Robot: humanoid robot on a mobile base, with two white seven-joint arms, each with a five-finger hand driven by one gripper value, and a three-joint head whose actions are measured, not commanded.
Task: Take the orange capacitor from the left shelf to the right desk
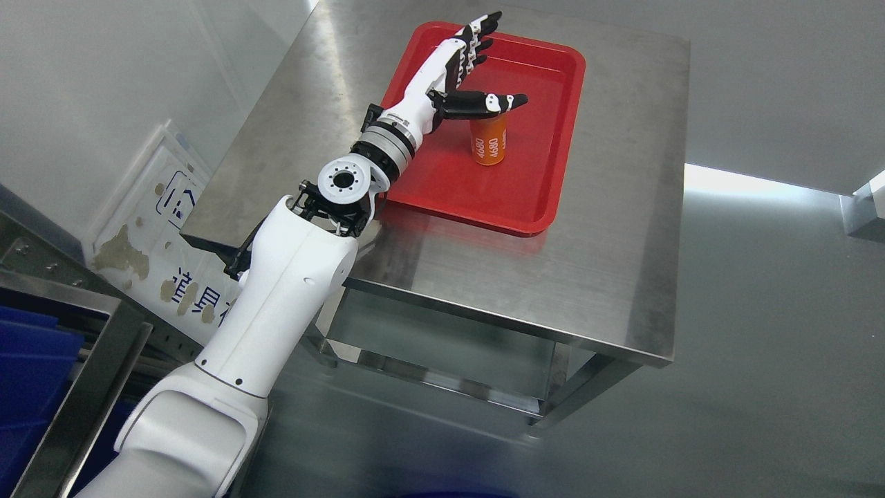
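Left hand [464, 66] spread wide, holding nothing; orange capacitor [488, 140] stands upright in the red tray [484, 207] on the counter [622, 263], so probably just released.

A red tray [442, 197] with a raised rim lies on the middle part of the metal surface, its long side running from near to far. Below that surface a lower metal bar [429, 346] shows between the legs. At the left, a white sign [148, 242] with dark blue characters and brownish stains leans against the grey wall. In the near left corner sit blue bins [28, 360], partly hidden behind a slanting metal frame bar [83, 408]. The floor [760, 387] is grey and glossy.
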